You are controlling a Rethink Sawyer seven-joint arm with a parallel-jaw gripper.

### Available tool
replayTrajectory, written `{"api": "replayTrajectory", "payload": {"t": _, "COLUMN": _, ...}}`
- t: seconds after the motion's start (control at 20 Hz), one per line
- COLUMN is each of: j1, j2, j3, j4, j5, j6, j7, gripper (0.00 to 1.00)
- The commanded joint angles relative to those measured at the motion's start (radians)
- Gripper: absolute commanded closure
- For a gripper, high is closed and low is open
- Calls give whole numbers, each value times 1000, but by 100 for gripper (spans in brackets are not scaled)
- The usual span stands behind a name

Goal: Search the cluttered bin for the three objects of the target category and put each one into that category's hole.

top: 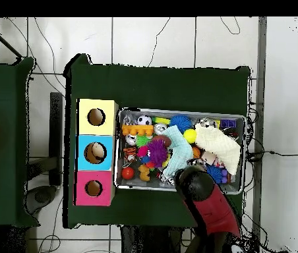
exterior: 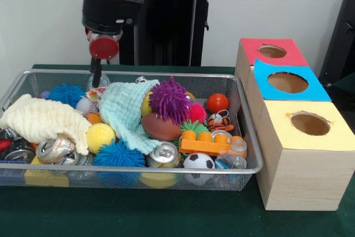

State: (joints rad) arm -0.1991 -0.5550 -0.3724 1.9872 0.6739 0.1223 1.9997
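Front view shows the green worktop carrying everything, with the cluttered bin as its widest load. This wire basket is the landmark for all that follows. Beside the bin's right-hand end in that view stand three wooden boxes in a row: the yellow-topped box nearest the camera, then the blue-topped box, then the red-topped box farthest back. The hole in the yellow top is round and ragged-edged, and nothing sits in it.

The arm comes down over the bin's back left corner, and the end effector dips just inside the far rim there; its tip is a single dark shape from this side, so I cannot tell whether it is spread or pressed together.

Inside the bin, a cream cloth lies along the left part and a mint cloth drapes across the middle. A purple spiky ball sits right of the mint cloth, with a brown football below it.

A small white scrap with coloured print shows just under the end effector, but I cannot tell whether it is one of the three wrappers.
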Motion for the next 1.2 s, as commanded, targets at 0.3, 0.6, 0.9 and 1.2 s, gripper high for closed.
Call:
{"api": "replayTrajectory", "payload": {"t": 0.3, "j1": -47, "j2": -12, "j3": 170, "j4": 102, "j5": 43, "j6": -105, "j7": 304, "gripper": 0}}
{"api": "replayTrajectory", "payload": {"t": 0.6, "j1": -37, "j2": 18, "j3": 164, "j4": 79, "j5": 74, "j6": -94, "j7": 312, "gripper": 0}}
{"api": "replayTrajectory", "payload": {"t": 0.9, "j1": 36, "j2": 52, "j3": 99, "j4": 28, "j5": 131, "j6": -23, "j7": 325, "gripper": 0}}
{"api": "replayTrajectory", "payload": {"t": 1.2, "j1": 36, "j2": 69, "j3": 101, "j4": 1, "j5": 146, "j6": -9, "j7": 301, "gripper": 0}}
